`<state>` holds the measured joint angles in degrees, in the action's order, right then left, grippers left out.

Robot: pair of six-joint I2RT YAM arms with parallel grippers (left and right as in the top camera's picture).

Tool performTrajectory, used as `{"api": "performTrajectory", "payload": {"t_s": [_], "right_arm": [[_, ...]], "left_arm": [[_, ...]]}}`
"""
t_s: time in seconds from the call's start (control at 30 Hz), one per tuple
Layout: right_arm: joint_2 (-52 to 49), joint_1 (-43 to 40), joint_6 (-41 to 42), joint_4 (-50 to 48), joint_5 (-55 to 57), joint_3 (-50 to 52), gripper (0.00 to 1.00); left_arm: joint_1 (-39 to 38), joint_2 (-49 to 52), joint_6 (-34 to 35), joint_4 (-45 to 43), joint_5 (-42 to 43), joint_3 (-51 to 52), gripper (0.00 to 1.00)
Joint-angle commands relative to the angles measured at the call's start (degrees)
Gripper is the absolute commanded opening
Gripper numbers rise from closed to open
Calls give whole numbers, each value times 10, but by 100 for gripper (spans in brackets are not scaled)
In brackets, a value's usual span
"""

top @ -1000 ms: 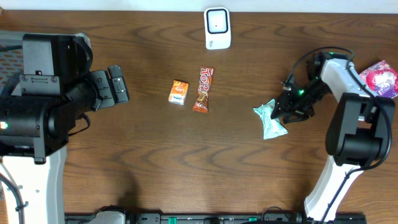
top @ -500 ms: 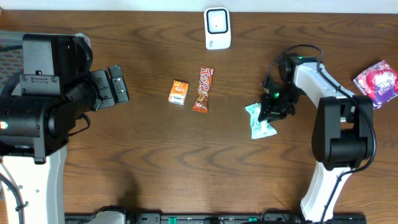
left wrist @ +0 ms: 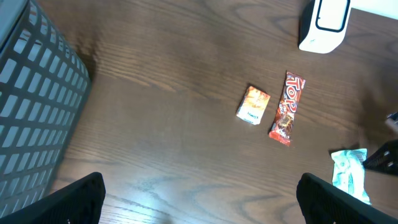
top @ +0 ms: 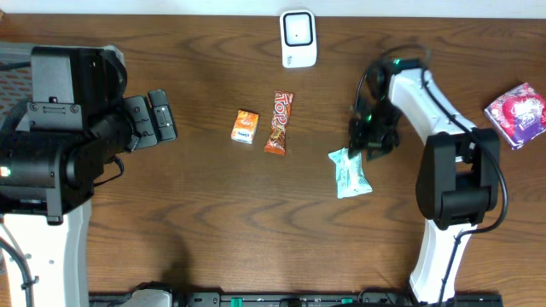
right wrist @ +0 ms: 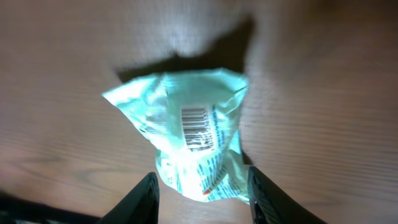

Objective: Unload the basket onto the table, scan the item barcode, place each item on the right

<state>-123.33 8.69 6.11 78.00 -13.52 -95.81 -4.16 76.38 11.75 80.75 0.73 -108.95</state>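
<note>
Now holding R gripper over mint-green pkt [right wrist: 186,140], barcode [right wrist: 194,118] facing wrist cam, well apart from scanner [top: 299,38]; leaving L gripper [left wrist: 199,194] spread wide beside basket [left wrist: 31,93].

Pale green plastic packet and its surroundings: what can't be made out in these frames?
Pale green plastic packet: right wrist view, barcode digits and print blurred.
Same packet, overhead: print too small to read.
White scanner: left wrist view, top cut off by the upper edge.
Orange box: overhead and left wrist views, label too small to read.
</note>
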Motion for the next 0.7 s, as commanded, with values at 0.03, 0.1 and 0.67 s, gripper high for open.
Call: {"api": "performTrajectory", "payload": {"t_s": [0.03, 0.1, 0.67], "right_arm": [[2, -3, 7, 15, 14, -38, 35], [2, 7, 7, 21, 26, -38, 31], [2, 216, 210, 35, 348, 18, 63]], "left_arm": [[2, 0, -5, 0, -3, -2, 98], [2, 0, -5, 0, -3, -2, 98], [2, 0, -5, 0, -3, -2, 98]]}}
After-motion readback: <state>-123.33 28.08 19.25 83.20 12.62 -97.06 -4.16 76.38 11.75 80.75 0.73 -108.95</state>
